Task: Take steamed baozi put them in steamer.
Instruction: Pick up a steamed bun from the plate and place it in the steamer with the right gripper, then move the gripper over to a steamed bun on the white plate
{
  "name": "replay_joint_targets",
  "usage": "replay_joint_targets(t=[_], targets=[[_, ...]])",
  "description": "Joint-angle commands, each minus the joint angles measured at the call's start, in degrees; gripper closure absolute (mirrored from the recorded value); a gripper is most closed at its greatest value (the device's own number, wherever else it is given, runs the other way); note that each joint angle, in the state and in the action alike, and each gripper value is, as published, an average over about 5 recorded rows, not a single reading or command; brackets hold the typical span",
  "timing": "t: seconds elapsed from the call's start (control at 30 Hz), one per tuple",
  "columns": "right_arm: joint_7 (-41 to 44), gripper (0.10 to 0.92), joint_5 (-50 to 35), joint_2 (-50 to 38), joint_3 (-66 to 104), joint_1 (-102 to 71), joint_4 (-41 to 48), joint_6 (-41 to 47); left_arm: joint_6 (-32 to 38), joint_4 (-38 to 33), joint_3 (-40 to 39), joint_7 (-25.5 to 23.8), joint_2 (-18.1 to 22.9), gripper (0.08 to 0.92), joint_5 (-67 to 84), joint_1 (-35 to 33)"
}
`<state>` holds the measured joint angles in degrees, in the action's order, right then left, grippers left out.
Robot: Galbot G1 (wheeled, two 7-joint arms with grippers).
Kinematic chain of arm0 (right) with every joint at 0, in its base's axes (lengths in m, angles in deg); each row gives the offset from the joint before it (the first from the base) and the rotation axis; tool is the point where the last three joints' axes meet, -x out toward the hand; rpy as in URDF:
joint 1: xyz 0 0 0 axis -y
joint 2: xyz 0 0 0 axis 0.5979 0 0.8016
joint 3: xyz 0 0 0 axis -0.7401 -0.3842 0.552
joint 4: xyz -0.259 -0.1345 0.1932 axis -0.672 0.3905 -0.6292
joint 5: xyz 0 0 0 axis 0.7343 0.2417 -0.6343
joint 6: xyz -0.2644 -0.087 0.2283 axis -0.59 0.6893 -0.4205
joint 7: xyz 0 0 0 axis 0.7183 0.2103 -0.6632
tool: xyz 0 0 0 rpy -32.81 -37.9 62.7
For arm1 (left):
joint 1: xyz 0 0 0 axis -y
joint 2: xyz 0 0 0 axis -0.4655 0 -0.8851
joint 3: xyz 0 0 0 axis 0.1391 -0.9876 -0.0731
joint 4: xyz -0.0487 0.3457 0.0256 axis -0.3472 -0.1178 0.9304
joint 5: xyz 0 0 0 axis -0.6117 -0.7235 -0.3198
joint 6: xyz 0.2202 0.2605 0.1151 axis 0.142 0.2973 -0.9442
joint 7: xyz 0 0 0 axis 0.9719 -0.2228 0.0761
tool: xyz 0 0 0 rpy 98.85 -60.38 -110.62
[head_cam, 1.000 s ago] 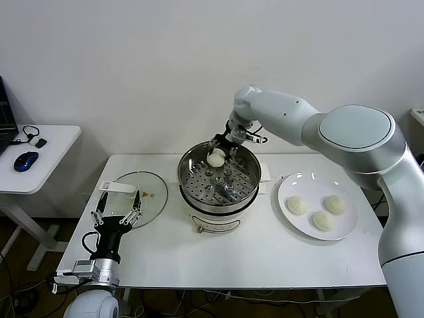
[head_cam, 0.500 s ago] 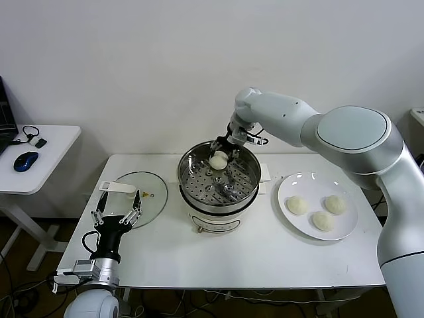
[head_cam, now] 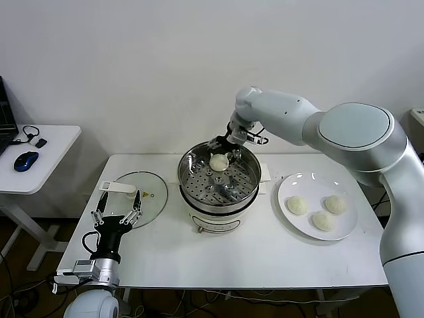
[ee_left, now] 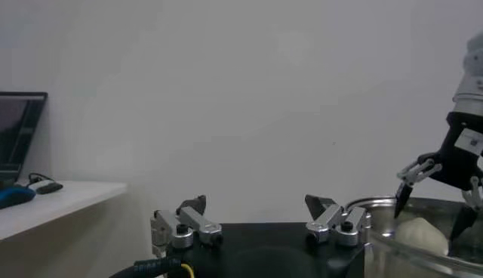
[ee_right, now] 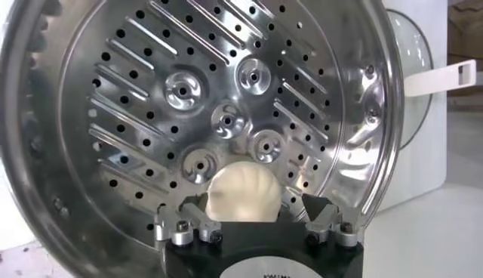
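- The left gripper (head_cam: 117,215) rests at the near left corner of the table (head_cam: 265,258), fingers spread and empty. It sits well above the level of the glass lid (head_cam: 136,197); a level sweep to the far side would clear that lid.
- The white plate (head_cam: 319,227) lies at the right, well apart from the steamer (head_cam: 218,189). It carries three baozi (head_cam: 323,220). The bare table between plate and steamer gives an open return lane for the right arm.
- The right gripper (ee_right: 256,219) hangs inside the far part of the steamer, over the perforated tray (ee_right: 189,98). Its fingers are spread, one on each side of the fourth baozi (ee_right: 243,194), which sits on the tray near the far wall.
- Risk: soft dough may cling to a fingertip. A fast lift can then drag the bun up or roll it across the tray.
- Risk: the steamer rim (head_cam: 187,161) curves close behind the gripper. A sideways exit can clip a finger on the steel wall and shift the pot on its white base (head_cam: 215,222).
- Judged safest exit: straight up until clear of the rim, then right toward the plate.
- Free room inside the tray lies on the near side and the left for the remaining buns.
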<state>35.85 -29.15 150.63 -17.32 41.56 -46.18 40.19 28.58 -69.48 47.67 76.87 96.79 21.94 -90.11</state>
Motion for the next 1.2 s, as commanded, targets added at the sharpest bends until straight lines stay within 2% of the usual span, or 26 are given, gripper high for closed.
replay_joint_targets(t=[0.03,0.23,0.37,0.53,0.77,1.2], targets=[[0.98,0.203,-5.63,-1.39,-3.65,4.87,-5.2,-2.81,-0.13,-0.42,-0.14,-0.03,-0.03,0.177,-0.23,-0.26],[3.18,0.203,-20.64,-5.6,-12.78,13.91,-17.71,-2.81,-0.2,-0.92,-0.03,-0.02,-0.19,0.177,-0.28,-0.67],[3.38,0.203,-28.34,-9.26,-17.43,18.57,-26.58,4.3,-0.22,-1.02,-0.05,0.0,-0.22,0.177,-0.26,-0.71],[3.69,0.203,-32.24,-13.66,-20.15,22.02,-32.39,17.23,-0.28,-1.13,-0.4,0.0,-0.16,0.177,-0.34,-0.72],[8.68,0.203,-38.91,-18.23,-23.62,27.34,-37.83,31.66,-0.27,-1.1,-0.47,-0.02,-0.31,0.177,-0.31,-0.73],[21.06,0.203,-43.98,-22.69,-28.23,33.87,-44.29,48.05,-0.18,-0.76,-0.38,-0.04,-0.72,0.177,0.29,-0.47]])
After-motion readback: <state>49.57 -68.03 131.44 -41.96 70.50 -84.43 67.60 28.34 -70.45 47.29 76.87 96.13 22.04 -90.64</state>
